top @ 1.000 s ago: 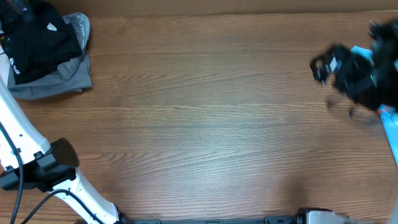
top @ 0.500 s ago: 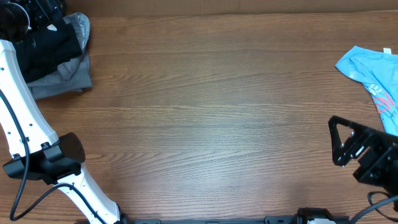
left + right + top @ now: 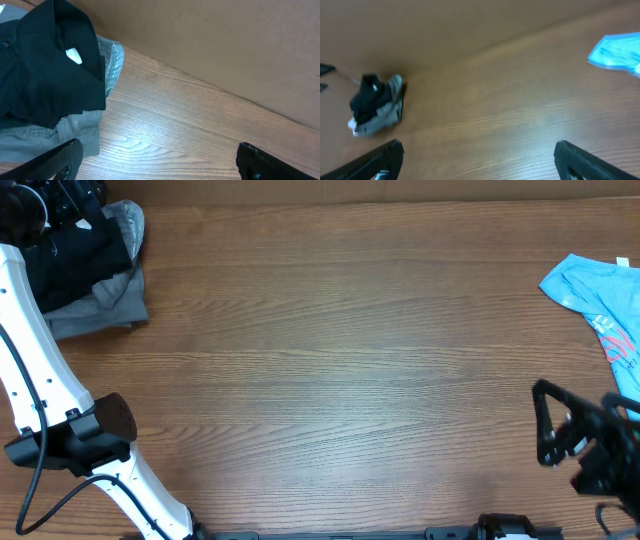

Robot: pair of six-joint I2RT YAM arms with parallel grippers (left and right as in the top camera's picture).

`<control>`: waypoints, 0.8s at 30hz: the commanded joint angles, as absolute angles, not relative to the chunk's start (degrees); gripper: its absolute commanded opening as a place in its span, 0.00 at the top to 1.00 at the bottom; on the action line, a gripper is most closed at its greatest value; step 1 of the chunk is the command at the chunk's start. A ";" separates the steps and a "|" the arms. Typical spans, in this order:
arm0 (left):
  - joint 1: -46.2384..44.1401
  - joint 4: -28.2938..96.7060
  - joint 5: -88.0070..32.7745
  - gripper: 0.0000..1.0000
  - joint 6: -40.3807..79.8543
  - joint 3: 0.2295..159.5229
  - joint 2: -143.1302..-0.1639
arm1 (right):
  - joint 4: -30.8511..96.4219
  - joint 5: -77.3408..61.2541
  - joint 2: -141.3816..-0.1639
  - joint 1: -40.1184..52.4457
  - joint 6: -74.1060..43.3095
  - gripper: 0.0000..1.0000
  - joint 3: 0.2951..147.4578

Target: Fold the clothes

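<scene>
left end effector (image 3: 157, 161) spread by black shirt (image 3: 45, 75) atop grey shirt (image 3: 30, 142), table (image 3: 330, 360) far-left corner; right end effector (image 3: 477, 161) spread; blue shirt (image 3: 598, 298) at right edge.

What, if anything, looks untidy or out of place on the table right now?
Nothing is spilled or damaged. The light blue garment at the right edge lies crumpled and unfolded, partly out of the overhead view. At the far left, the black tee sits askew on the grey garment, whose edges stick out beneath it.
</scene>
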State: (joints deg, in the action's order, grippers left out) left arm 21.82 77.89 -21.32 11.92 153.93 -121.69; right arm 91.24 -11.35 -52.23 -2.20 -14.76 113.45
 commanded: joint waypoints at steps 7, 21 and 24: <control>21.82 77.78 -22.28 0.00 12.47 153.91 -121.71 | 66.15 -8.91 -26.59 -3.90 -12.99 0.00 76.34; 21.82 77.78 -22.28 0.00 12.47 153.91 -121.71 | 28.93 -7.25 -0.30 -3.75 -13.67 0.00 26.50; 21.76 77.78 -22.28 0.00 12.47 153.91 -121.71 | 19.03 -6.46 -0.21 -3.16 -13.67 0.00 19.62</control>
State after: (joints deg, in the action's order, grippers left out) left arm 21.82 78.00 -21.50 11.94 153.91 -121.69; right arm 23.03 -8.14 -0.86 -3.68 -13.50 24.08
